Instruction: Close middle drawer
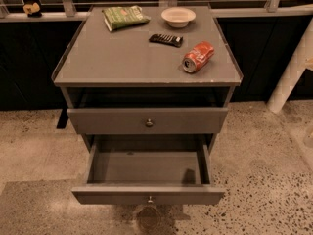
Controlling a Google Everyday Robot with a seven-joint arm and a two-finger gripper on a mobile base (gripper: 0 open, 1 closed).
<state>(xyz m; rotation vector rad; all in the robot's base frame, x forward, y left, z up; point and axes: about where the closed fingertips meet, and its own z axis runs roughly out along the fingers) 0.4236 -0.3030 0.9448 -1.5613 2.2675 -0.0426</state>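
Note:
The middle drawer [146, 168] is pulled far out of the grey cabinet [78, 77]. Its plain grey inside is empty, and its low front panel [107, 196] has a small round knob [150, 199] at centre. Above it, the drawer with the taller front [107, 121] and its knob [149, 123] stands slightly out from the cabinet. The gripper is out of view. Only a white tube-like thing in the background shows at the right edge, well away from the drawer.
On the cabinet top lie a green bag [124, 17], a white bowl [178, 16], a dark bar [166, 39] and a red can [198, 57] on its side. A speckled floor [264, 180] surrounds the cabinet, with a dark wall and rail behind.

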